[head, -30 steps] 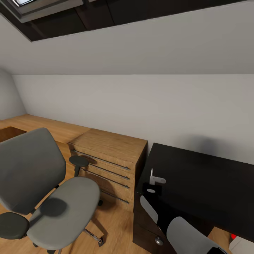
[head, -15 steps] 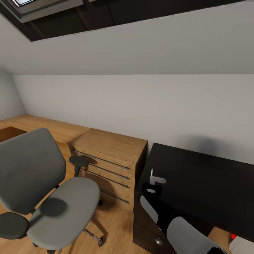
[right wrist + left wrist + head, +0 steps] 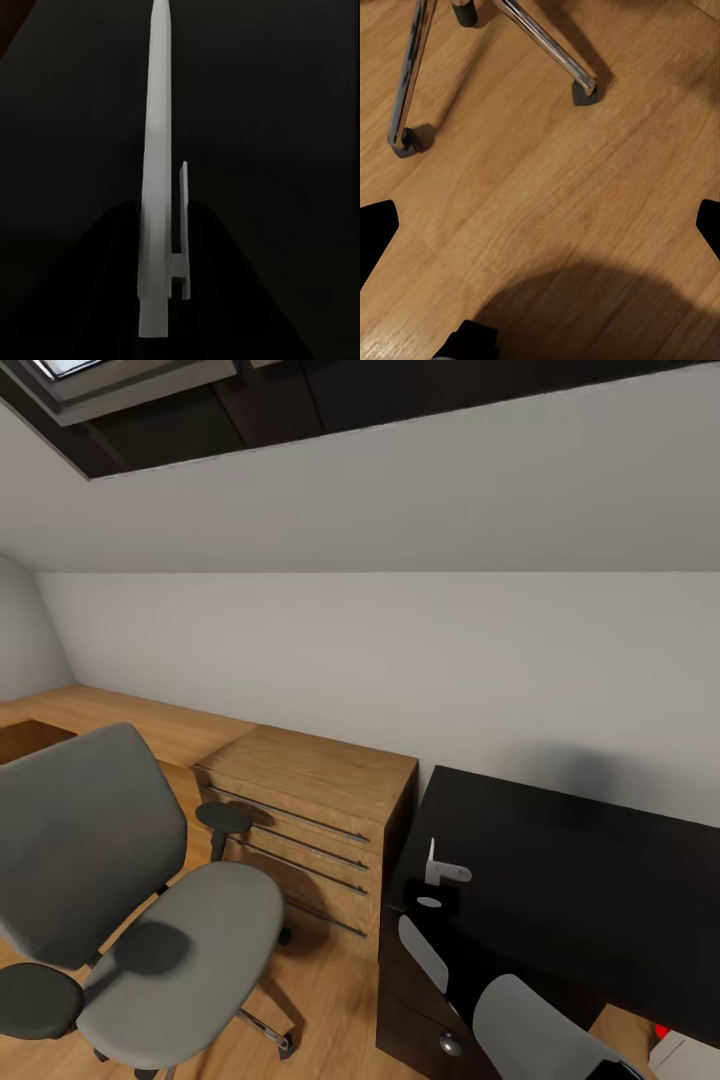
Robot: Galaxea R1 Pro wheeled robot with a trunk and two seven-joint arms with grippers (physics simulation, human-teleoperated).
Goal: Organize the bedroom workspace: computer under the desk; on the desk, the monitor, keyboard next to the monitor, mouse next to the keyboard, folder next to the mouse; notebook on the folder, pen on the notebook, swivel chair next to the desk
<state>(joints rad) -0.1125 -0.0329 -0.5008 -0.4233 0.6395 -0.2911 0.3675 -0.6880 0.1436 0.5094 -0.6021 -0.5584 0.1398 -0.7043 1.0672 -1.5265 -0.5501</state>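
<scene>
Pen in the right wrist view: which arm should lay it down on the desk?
Right: its tool holds the pen above the black desk. The left tool hangs over the floor by chair legs.

Glossy black desk (image 3: 580, 880); grey cloth swivel chair (image 3: 150, 930) (chrome legs); wood floor (image 3: 547, 202).
</scene>
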